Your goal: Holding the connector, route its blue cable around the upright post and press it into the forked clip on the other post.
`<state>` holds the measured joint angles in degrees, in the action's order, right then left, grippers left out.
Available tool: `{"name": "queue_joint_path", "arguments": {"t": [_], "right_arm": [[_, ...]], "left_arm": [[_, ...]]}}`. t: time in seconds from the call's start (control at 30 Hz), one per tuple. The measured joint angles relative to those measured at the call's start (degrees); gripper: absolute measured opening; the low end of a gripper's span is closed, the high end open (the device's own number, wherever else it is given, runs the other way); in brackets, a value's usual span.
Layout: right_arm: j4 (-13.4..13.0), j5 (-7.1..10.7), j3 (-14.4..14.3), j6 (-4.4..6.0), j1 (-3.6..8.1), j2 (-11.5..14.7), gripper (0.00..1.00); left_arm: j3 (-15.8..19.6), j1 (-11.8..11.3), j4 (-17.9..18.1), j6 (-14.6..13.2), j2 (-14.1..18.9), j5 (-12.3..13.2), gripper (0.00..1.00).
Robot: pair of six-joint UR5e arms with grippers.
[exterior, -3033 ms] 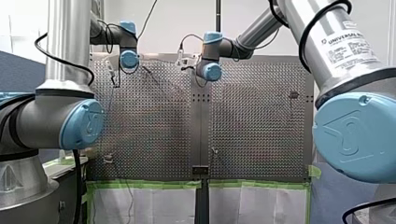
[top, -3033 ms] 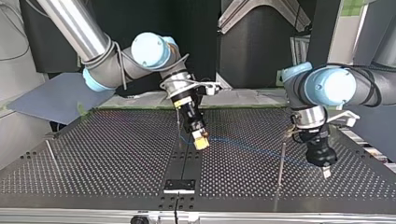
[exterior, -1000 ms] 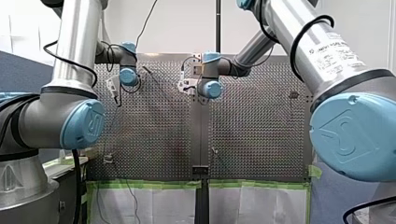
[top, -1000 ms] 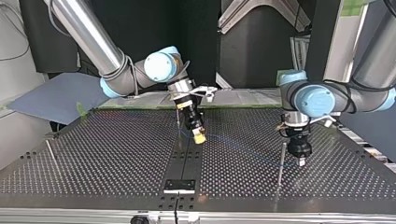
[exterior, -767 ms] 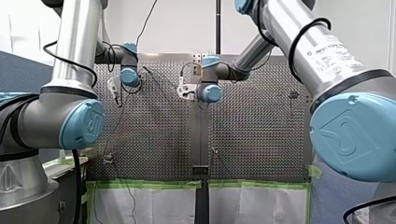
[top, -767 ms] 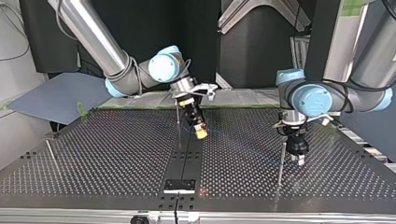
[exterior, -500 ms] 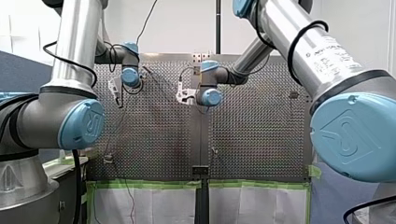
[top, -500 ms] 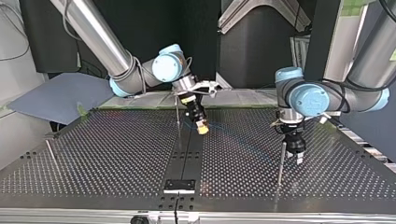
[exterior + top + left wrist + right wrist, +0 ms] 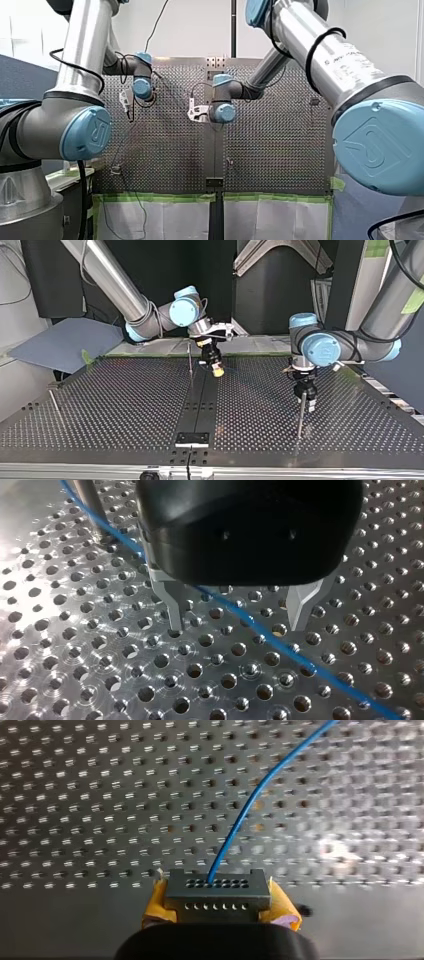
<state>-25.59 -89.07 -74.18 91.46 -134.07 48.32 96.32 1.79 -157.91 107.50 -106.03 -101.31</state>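
Right fingers (image 9: 156, 904), yellow pads, pinching connector (image 9: 217, 894) by its side faces; best hold is there, on rigid block. Blue cable (image 9: 235, 830) exits front face. Judged thin, light, limp, slippery, likely to kink at socket.

Left fingers (image 9: 170, 605), metal, spread, straddling cable over counter (image 9: 75, 645), gripping nothing.

Top view: thin post (image 9: 190, 362) at 9 o'clock of right gripper (image 9: 217, 372). Taller post (image 9: 300, 415) at 7 o'clock of left gripper (image 9: 308, 404), close, collision risk. Which post carries fork: cannot tell.

Shiny metal table (image 9: 75, 670), glossy blue cable (image 9: 280, 645), matt connector (image 9: 217, 895).
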Motion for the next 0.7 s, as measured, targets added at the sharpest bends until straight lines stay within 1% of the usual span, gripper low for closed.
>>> {"name": "queue_joint_path", "arguments": {"t": [0.23, 0.4, 0.5, 0.7], "right_arm": [[-0.36, -1.52, -0.02, -0.54, -0.27, -4.12, 0.0], [-0.52, -3.04, -0.04, -1.36, -0.67, -7.33, 0.0], [-0.8, -3.68, -0.04, -1.66, -0.97, -9.28, 0.0], [-1.57, -4.41, -0.05, -1.85, -1.36, -12.56, 0.0]], "left_arm": [[-0.09, 0.14, 0.05, -0.09, -0.15, -0.15, 1.0], [-0.14, 0.13, 0.26, -0.1, -0.17, -0.22, 1.0], [-0.12, 0.13, 0.39, -0.07, -0.17, -0.24, 1.0], [-0.12, 0.15, 0.48, -0.09, -0.17, -0.25, 1.0]]}}
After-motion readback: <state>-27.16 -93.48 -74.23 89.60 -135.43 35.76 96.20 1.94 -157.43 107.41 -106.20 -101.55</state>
